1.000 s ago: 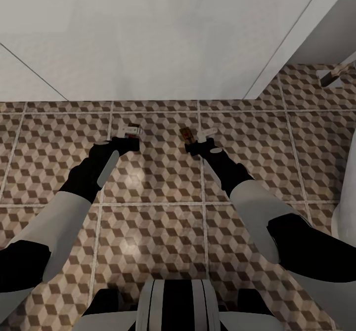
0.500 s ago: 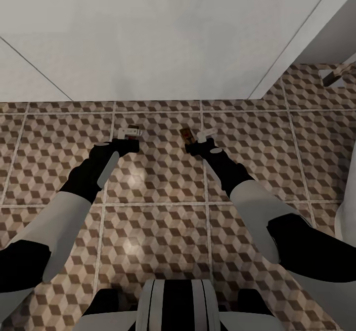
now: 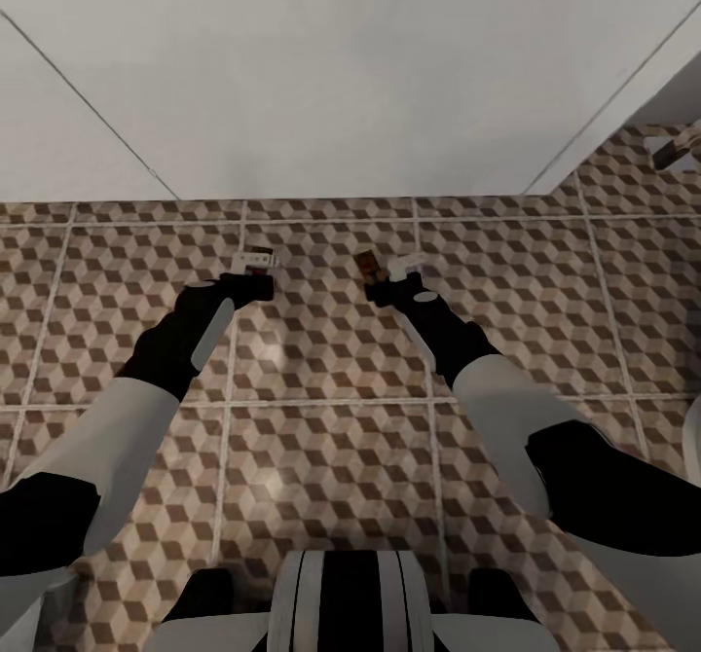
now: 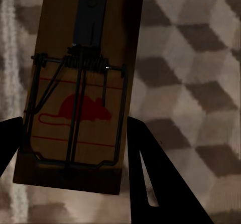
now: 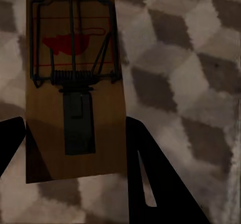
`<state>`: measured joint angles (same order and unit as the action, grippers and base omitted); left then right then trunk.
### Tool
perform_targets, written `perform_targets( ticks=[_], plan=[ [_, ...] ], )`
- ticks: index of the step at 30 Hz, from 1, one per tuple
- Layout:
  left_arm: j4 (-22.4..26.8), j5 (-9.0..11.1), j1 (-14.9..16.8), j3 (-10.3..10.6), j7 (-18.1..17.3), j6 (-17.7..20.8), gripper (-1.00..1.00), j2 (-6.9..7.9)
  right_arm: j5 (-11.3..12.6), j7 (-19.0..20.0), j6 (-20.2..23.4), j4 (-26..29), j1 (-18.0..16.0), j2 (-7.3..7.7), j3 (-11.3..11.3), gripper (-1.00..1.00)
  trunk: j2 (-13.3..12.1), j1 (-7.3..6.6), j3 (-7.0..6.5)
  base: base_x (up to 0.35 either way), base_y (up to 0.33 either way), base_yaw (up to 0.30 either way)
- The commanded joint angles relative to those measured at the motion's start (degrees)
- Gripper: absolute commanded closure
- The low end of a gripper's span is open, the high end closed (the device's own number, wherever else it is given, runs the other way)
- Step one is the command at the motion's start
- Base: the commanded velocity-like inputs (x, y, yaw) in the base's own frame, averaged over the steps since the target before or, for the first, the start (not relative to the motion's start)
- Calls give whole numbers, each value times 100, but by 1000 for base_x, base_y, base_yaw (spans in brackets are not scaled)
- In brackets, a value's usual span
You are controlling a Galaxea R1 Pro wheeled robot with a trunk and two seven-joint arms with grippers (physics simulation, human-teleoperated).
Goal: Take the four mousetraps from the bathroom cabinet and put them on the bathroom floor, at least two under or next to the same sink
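I hold one mousetrap (image 4: 75, 98) in the left gripper (image 3: 255, 271) and another mousetrap (image 5: 75, 78) in the right gripper (image 3: 385, 277), both over the bathroom floor (image 3: 321, 360) beside the white sink (image 3: 341, 68) front. I should lower them flat, then release.

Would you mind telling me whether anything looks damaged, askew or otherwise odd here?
Nothing stands out. Each gripper holds an intact mousetrap: left gripper with one mousetrap, right gripper with another, above the bathroom floor.

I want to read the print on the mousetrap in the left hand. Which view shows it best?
The left wrist view: the mousetrap shows its red mouse print and wire spring up close. In the head view it is a tiny board at the left hand.
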<state>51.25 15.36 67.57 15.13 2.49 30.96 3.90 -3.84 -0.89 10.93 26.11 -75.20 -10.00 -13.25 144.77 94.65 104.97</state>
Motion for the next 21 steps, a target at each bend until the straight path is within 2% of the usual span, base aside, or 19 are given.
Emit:
perform_targets(
  ticks=[1,8,21],
  plan=[
    [9,20,2,21,24,24,100,8,-38,-8,35,8,-1,0,-13,100,1,-1,3,0,108,0],
    [8,20,2,25,30,24,100,9,-38,-8,33,9,0,0,-13,100,1,-1,3,32,32,0],
    [-35,20,2,25,26,24,100,8,-38,-8,32,9,4,0,-12,100,1,-1,3,168,1,0]
  ],
)
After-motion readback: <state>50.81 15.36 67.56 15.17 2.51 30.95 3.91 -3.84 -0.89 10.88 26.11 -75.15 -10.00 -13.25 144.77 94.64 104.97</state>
